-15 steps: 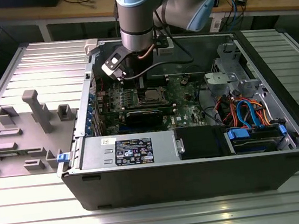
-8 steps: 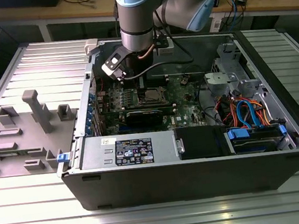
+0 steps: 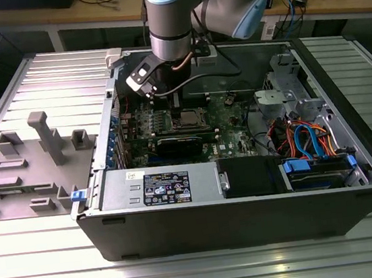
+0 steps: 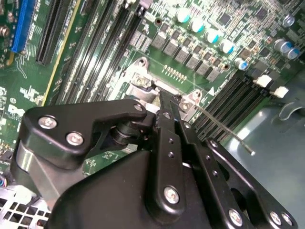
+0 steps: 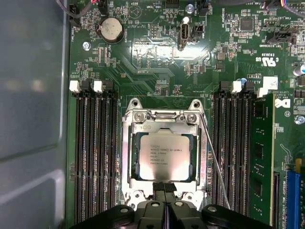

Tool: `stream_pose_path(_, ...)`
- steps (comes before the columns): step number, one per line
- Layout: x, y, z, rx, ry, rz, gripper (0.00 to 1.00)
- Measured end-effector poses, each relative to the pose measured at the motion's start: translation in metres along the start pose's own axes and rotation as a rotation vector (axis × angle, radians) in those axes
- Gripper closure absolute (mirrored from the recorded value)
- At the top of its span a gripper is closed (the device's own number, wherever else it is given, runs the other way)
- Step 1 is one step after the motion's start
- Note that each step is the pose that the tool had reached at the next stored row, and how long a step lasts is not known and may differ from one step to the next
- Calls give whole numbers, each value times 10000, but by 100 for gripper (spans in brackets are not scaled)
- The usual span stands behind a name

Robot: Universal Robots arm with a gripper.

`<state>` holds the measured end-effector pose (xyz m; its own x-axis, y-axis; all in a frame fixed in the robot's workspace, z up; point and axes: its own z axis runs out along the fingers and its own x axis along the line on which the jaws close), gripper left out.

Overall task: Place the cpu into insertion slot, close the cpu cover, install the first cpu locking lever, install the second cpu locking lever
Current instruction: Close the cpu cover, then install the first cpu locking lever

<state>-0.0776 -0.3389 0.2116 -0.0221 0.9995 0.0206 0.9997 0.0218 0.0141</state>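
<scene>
Open computer case (image 3: 250, 216) sits mid-bench (image 3: 45, 265), top side open, green board (image 3: 227, 117) lying flat inside. Arm (image 3: 170, 19) comes down into the case near its far edge, toward the exterior view's left.

Chip (image 5: 165, 155) is seated in the socket (image 5: 195, 106) in the middle of the board, silver top up. Cover frame (image 5: 127, 157) lies flat down over it, with the chip showing through the window.

In the first wrist view the hand (image 5: 165, 187) is right at one edge of the socket. Its fingers (image 5: 159, 191) are pressed together with nothing between them, tips over the middle of the frame's edge. Touching the frame or just above it, cannot tell. In the second wrist view the hand (image 4: 165, 102) points down at the same socket edge.

One thin wire lever (image 5: 213, 157) starts at a socket corner and slants away along one side, out over the memory slots (image 5: 231, 152), its free end well apart from the socket. The second wrist view shows that lever (image 4: 224, 130) sticking out over the slots too.

Memory slots run on both sides of the socket, and one green memory stick (image 5: 262, 152) stands in a slot beyond the lever. Coin battery (image 5: 110, 29) sits on the board, well apart from the socket. Grey plastic fixtures (image 3: 33, 164) stand on the bench just beside the case at the exterior view's left. Blue and orange cables (image 3: 305, 141) bunch in the case corner at the exterior view's right
</scene>
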Motion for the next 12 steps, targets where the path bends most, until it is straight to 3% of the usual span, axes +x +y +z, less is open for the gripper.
stream_pose_path(6, -5, 200, 3, 6, 0, 1, 89)
stream_pose_path(12, -6, 245, 3, 5, 0, 1, 89)
